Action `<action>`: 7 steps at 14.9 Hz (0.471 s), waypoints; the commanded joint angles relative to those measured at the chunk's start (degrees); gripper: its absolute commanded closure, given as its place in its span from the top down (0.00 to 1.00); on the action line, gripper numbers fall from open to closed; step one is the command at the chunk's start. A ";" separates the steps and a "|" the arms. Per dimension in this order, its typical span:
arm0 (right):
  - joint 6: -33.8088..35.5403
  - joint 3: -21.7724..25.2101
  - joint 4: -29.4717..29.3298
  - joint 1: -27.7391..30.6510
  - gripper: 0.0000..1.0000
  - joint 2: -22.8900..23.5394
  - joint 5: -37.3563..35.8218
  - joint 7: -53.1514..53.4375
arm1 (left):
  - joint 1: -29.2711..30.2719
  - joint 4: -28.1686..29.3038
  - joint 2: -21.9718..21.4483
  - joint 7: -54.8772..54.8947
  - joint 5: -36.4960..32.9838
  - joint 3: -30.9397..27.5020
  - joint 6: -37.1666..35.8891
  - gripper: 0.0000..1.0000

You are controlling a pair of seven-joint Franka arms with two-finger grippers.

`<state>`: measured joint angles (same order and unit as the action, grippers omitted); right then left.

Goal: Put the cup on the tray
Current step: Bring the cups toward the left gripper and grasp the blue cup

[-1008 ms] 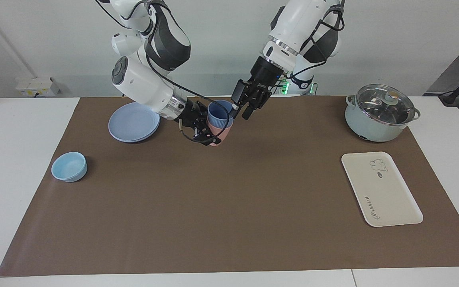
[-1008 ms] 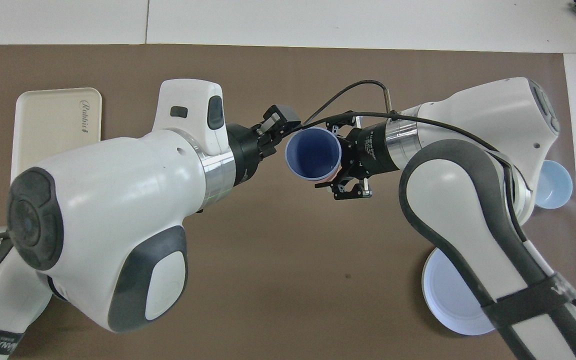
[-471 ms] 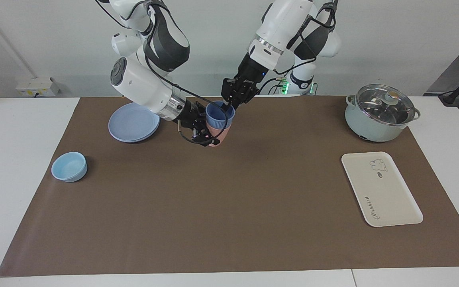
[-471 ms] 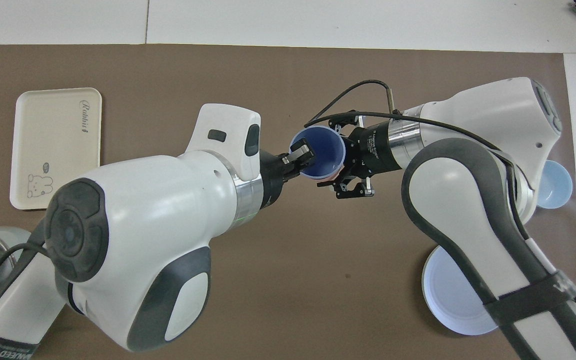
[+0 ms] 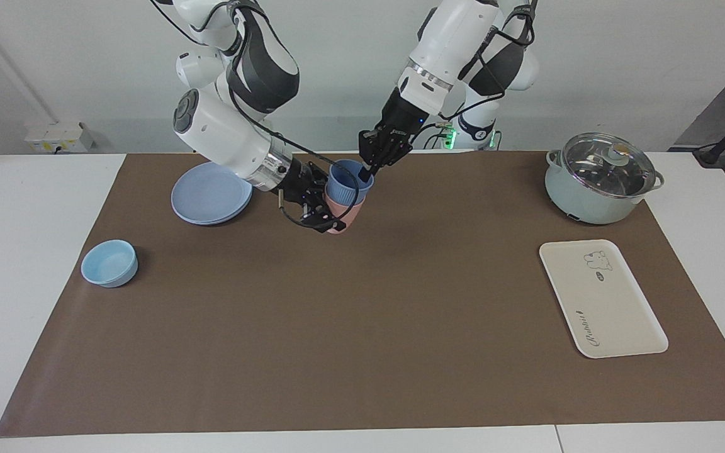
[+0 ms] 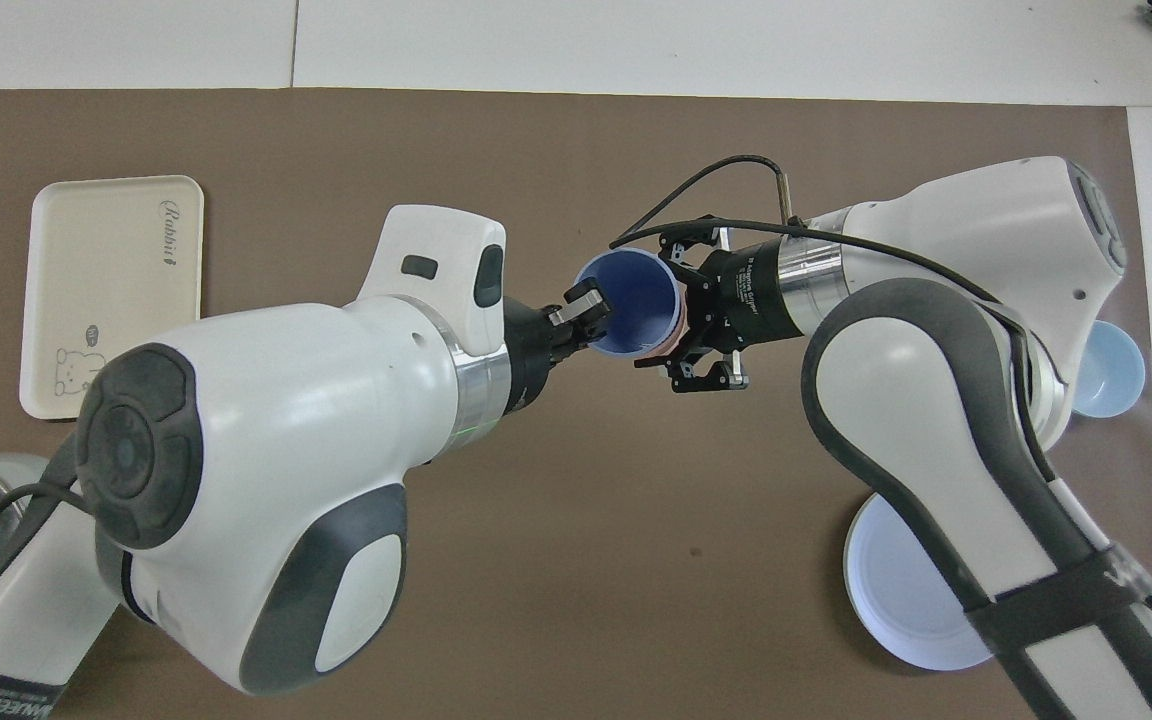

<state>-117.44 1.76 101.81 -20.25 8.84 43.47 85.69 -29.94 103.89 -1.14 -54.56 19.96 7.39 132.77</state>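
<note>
**Both grippers closed on the nested cups**

Small periwinkle-blue ribbed plastic cup [image 5: 348,181] sits nested in a pink plastic cup [image 5: 341,217], tilted, above the brown mat. Left gripper [image 5: 367,168] pinched shut on the blue cup's rim, its 3 o'clock edge in the facing view. Right gripper [image 5: 328,211] clamped on the pink cup. Flat cream-white rectangular tray [image 5: 601,297] lies well apart, toward the left arm's end.

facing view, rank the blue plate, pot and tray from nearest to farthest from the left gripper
From the left gripper, shut on the cup's rim:
1. Blue plate, toward the right arm's end.
2. Pot, toward the left arm's end.
3. Tray, same end, farther from the robots.
</note>
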 commanded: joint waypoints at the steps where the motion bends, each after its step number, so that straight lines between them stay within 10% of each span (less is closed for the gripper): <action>1: -1.30 -0.53 1.20 -0.75 0.00 -1.02 0.65 1.24 | -0.12 -1.23 -0.62 1.12 0.70 0.00 -2.50 0.00; 7: -2.88 -0.53 1.63 -0.58 0.00 -0.93 0.65 1.15 | 0.06 -6.14 -2.20 0.77 0.87 -1.05 -9.08 0.00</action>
<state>-118.26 1.78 101.91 -20.55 8.64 43.47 85.69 -29.65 101.16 -1.95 -54.47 19.92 6.83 128.27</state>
